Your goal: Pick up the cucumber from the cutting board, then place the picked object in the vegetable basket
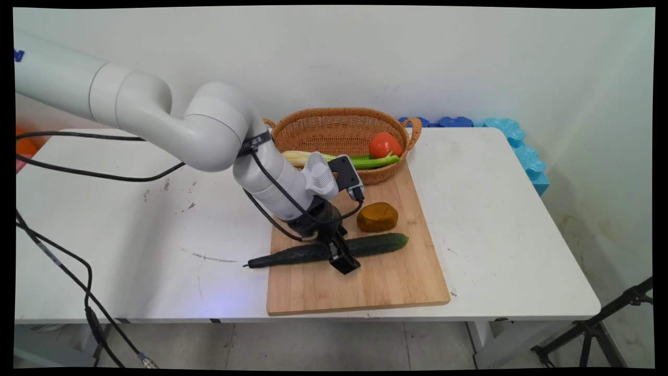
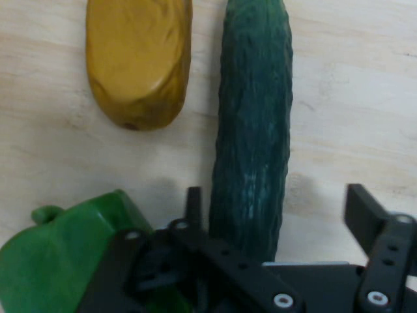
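The black two-finger gripper (image 1: 344, 259) stands spread wide across the middle of the long dark green cucumber (image 1: 329, 250), which lies left to right on the wooden board (image 1: 365, 287) in the frame's middle

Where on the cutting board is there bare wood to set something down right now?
The cutting board is bare along its near strip, below the cucumber, and on its right side beside the potato. It is crowded at the far end, between the potato and the basket, and where the gripper straddles the cucumber.
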{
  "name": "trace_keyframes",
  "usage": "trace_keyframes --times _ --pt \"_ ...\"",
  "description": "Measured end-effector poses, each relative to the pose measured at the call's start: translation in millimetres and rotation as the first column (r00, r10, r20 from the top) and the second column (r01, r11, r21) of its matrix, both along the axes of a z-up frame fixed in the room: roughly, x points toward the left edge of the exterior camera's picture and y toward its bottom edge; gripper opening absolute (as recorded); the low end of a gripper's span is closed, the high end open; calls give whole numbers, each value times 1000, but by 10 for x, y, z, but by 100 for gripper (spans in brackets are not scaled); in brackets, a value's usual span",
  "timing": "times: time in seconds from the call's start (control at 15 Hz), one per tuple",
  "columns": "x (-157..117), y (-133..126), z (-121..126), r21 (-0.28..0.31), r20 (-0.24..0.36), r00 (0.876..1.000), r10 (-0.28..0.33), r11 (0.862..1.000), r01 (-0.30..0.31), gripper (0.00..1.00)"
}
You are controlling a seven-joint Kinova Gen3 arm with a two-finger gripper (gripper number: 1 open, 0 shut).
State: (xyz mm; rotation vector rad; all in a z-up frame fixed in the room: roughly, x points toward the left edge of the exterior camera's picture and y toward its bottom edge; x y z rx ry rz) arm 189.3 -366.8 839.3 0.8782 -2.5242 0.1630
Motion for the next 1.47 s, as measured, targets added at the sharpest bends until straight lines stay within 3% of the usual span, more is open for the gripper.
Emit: trace_keyframes --times 0.07,0.53,0.8,1.07,1.47 --pt "-1 -4 -5 -1 -1 1000 -1 1000 1 0" --pt "1 -1 -4 -8 -8 1000 -13 1000 13 0" --pt "-4 33 118 -20 -22 1000 -18 1000 17 0" --pt "30 71 391 -39 -44 999 -13 999 11 0" --pt "233 32 1026 -70 -53 998 -17 997 13 0"
